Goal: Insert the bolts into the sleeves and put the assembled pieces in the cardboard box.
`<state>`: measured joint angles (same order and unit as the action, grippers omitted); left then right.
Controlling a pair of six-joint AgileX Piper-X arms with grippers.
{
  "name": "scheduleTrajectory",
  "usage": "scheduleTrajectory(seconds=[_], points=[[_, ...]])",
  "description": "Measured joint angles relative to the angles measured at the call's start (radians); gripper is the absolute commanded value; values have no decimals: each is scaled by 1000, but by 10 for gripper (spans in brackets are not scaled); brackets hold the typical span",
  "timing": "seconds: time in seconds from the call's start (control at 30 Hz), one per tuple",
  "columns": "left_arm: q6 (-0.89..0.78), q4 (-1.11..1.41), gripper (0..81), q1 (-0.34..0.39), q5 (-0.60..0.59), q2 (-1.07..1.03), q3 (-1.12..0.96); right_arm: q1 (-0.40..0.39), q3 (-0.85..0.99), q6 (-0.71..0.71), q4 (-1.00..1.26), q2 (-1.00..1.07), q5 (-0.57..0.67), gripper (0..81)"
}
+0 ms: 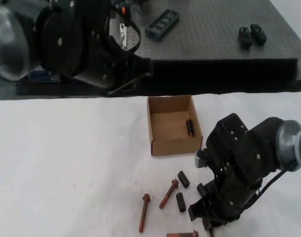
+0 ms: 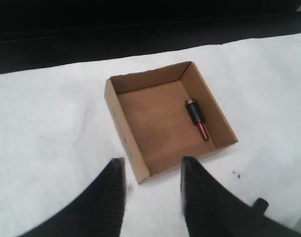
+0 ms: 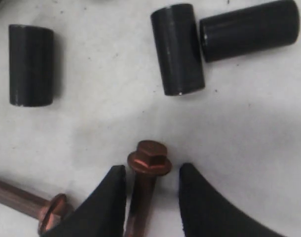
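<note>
One assembled piece (image 2: 196,116), a bolt seated in a black sleeve, lies inside the cardboard box (image 2: 118,126), close to one side wall. The box stands open on the white cloth (image 1: 66,163). Loose parts lie nearer the arms. A lone sleeve (image 3: 31,65) is set apart, while a second sleeve (image 3: 177,48) and a third sleeve (image 3: 249,29) almost touch. A copper-coloured bolt (image 3: 143,197) lies between the fingers of the right gripper (image 3: 151,170). Its jaws are apart on either side of the shank, not clamped, and the hexagonal head sits at the fingertips. Another bolt (image 3: 22,200) lies just beside it, and two further bolts (image 1: 169,193) (image 1: 144,212) lie farther off. The left gripper (image 2: 153,168) hangs above the cloth just short of the box, jaws apart
</note>
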<state>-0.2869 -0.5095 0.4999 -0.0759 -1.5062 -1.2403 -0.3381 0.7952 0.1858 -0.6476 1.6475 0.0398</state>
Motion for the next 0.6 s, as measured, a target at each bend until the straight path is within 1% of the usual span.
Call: scheduleTrajectory(seconds=[0.13, 0.17, 0.33, 0.4, 0.43, 0.47, 0.5, 0.53, 0.6], points=[[23, -6, 277, 4, -75, 31, 54, 0, 0, -12, -3, 0, -9, 5], [30, -12, 277, 8, -95, 32, 62, 0, 0, -21, -3, 0, -9, 22], [35, -41, 277, 41, -154, 21, 80, 8, 0, -39, -3, -7, -11, 22], [43, -63, 281, 89, -169, -3, 80, 36, -12, -46, -3, -48, -10, 22], [43, -65, 292, 109, -172, -15, 80, 75, -22, -48, -9, -106, -14, 22], [43, -67, 312, 129, -176, -31, 80, 96, -44, -48, -33, -146, -25, 22], [31, -67, 337, 147, -177, -51, 80, 139, -56, -48, -50, -241, -33, 22], [11, -70, 362, 164, -178, -73, 80, 143, -81, -48, -79, -241, -46, 22], [-34, -77, 382, 190, -195, -114, 80, 185, -94, -48, -93, -341, -50, 22]])
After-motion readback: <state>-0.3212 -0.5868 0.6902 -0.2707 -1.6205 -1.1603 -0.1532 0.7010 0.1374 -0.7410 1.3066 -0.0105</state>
